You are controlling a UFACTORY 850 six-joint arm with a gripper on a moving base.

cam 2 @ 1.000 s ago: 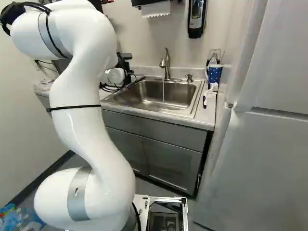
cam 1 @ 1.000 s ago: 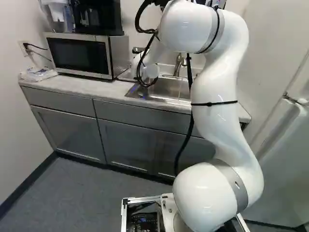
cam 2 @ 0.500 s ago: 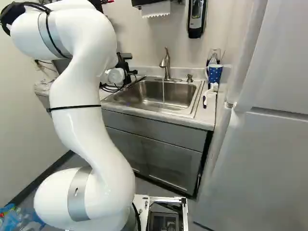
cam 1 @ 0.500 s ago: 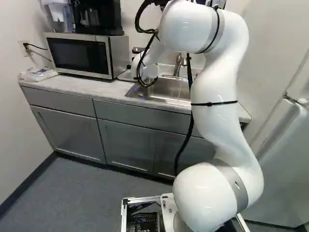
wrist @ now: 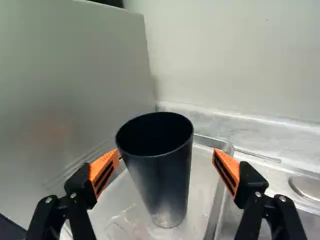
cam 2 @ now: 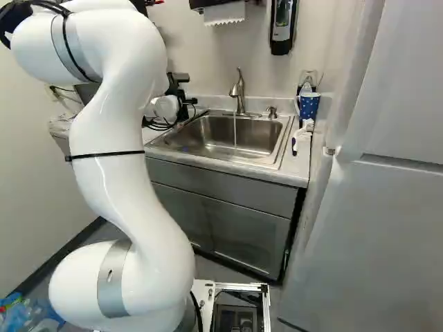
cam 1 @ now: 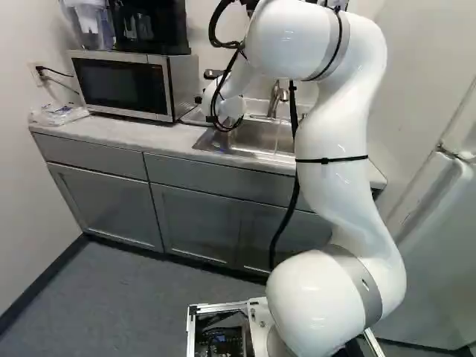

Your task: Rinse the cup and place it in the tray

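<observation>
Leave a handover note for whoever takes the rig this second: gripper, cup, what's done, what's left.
Gripper: open, its fingers on either side of the cup, not gripping it; one pad is close to the cup, perhaps touching, the other clearly apart.
Cup: dark, upright, in the tray.
Water: running from the faucet into the sink.
Done: the cup is in the tray. Whether it has been rinsed, I can't tell.
Left: if rinsed, probably just back the gripper off without tipping the cup; if not, grip it and take it to the water.
</observation>
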